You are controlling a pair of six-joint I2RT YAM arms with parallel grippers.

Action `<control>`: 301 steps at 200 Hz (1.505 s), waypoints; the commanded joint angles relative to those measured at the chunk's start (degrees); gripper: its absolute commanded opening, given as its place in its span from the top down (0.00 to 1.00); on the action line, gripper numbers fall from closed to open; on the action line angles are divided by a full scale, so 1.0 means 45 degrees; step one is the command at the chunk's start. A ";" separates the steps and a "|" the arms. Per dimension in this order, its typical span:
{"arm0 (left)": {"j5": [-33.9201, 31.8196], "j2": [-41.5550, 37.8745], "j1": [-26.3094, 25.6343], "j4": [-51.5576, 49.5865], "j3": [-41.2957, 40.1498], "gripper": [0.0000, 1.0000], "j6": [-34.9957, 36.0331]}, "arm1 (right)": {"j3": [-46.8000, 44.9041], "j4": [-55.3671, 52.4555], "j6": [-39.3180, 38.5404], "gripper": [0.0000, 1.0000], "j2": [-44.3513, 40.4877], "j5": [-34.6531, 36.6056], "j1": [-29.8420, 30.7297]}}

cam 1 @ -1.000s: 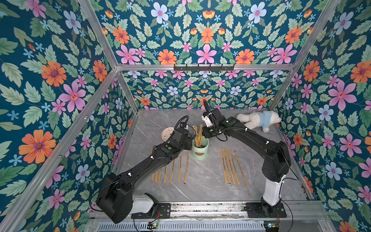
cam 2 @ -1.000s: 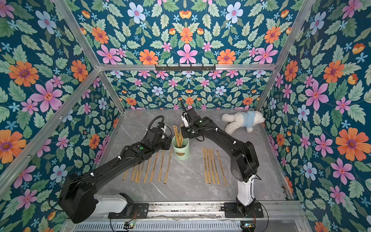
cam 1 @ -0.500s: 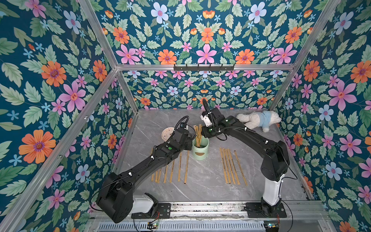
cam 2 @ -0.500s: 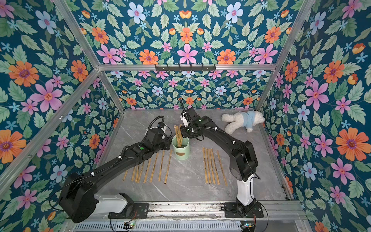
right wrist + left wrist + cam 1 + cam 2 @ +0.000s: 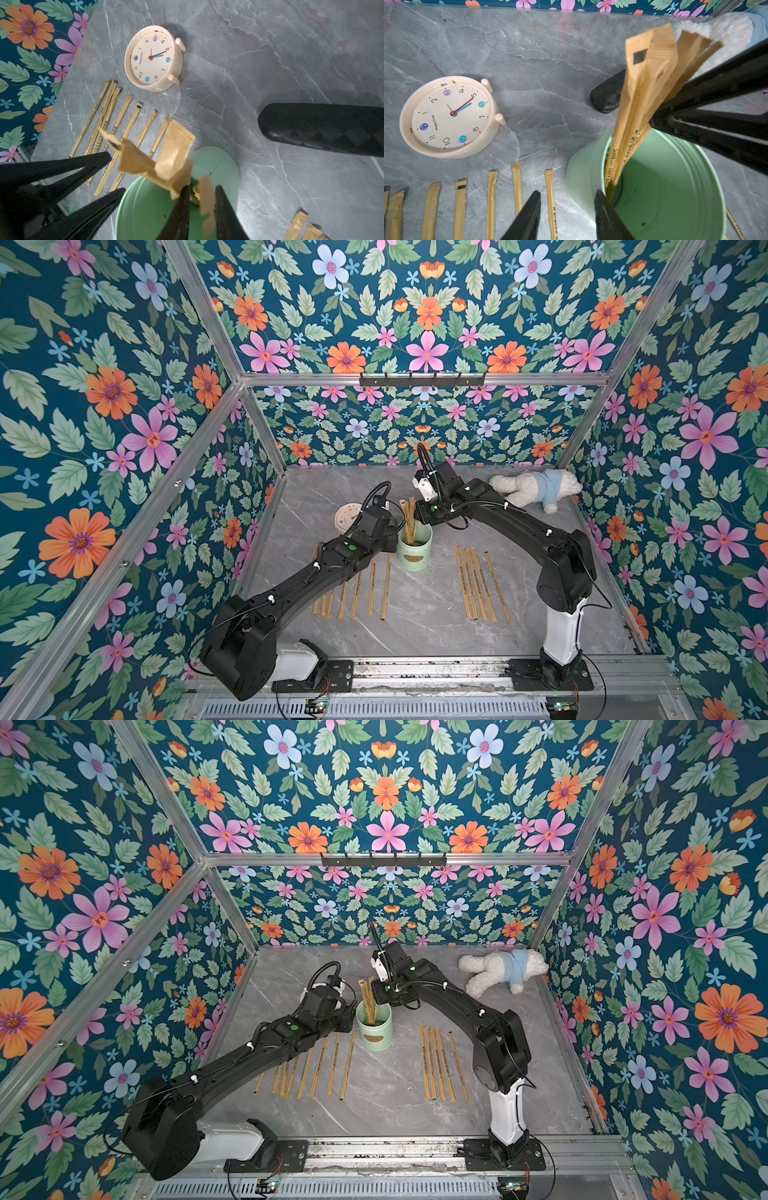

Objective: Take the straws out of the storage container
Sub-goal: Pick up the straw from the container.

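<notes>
Straws (image 5: 409, 520): small bunch upright in storage container (image 5: 415, 551), tops well above rim, leaning on its left wall. Container mid-table, label toward near edge. Rest flat on table (image 5: 415, 630), lengthways near-to-far: left row (image 5: 365, 587) of seven, right row (image 5: 478, 580) of about five, either side of container and nearer.

Over far-right of rim, right fingers (image 5: 223, 207): narrow, closed about top end of one wrapped straw. Other tops fanned just beside, crowding that grip.

At left of rim, left fingers (image 5: 529, 218): part-spread, holding nothing. One outside wall over table, one at rim, whether touching it not clear.

Across far ends of left row, left arm (image 5: 332, 560), hiding them and part of clock (image 5: 344, 517) in both top views. Clock face-up, far-left of container, near but apart.

In far-right corner, plush toy (image 5: 536, 489), well apart from all straws. On far wall, hook rail (image 5: 422, 379), high above.
</notes>
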 commanded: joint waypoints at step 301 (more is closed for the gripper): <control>0.0339 0.0058 -0.0006 0.0428 0.0413 0.55 -0.0200 | 0.0163 -0.1590 -0.0836 0.91 -0.2130 0.1063 0.0055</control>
